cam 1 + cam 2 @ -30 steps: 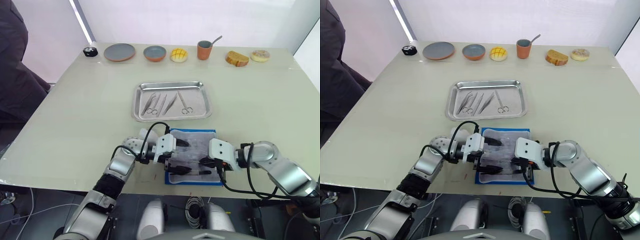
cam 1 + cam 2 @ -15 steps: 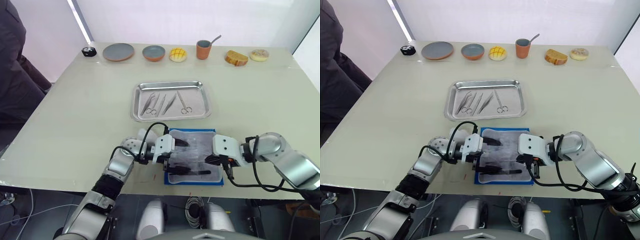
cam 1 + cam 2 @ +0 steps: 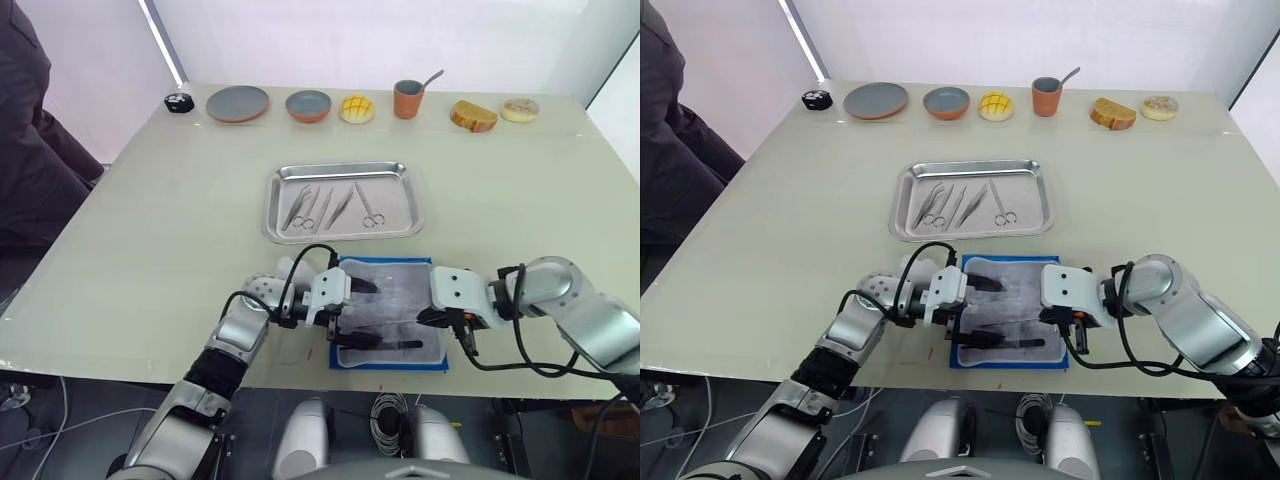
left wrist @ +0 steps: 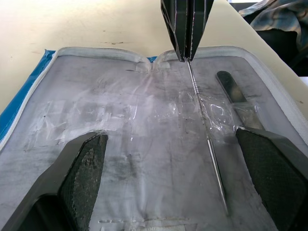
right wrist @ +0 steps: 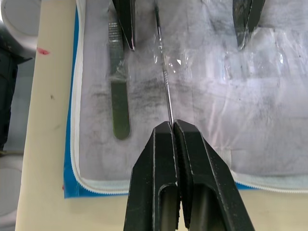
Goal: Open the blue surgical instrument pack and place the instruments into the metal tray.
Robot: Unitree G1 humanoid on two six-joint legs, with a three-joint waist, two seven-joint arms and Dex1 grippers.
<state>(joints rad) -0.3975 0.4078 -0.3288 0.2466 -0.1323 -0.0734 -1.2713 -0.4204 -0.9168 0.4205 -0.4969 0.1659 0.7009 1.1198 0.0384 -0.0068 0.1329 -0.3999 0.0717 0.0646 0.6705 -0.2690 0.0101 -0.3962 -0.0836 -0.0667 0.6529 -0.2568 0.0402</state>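
The blue surgical instrument pack (image 3: 395, 290) lies open by the table's front edge, its clear plastic inner face up. My left gripper (image 3: 358, 313) is open, with one finger on each side of the pack's left half. My right gripper (image 5: 172, 124) is shut on the end of a thin silver rod-like instrument (image 5: 163, 67) that runs across the plastic (image 4: 207, 139). A flat-handled instrument (image 5: 118, 96) lies beside it in the pack. The metal tray (image 3: 342, 237) stands just beyond the pack, holding several slim instruments (image 3: 325, 207) and small scissors (image 3: 370, 208).
Along the far edge stand a grey plate (image 3: 238, 103), a bowl (image 3: 308, 105), a yellow bun (image 3: 358, 109), a cup with a spoon (image 3: 408, 99), bread (image 3: 473, 116) and a doughnut (image 3: 520, 110). A person (image 3: 30, 150) is at the left.
My right gripper has shifted a little to the right over the pack, and its arm has swung outward. The left gripper has stayed where it was.
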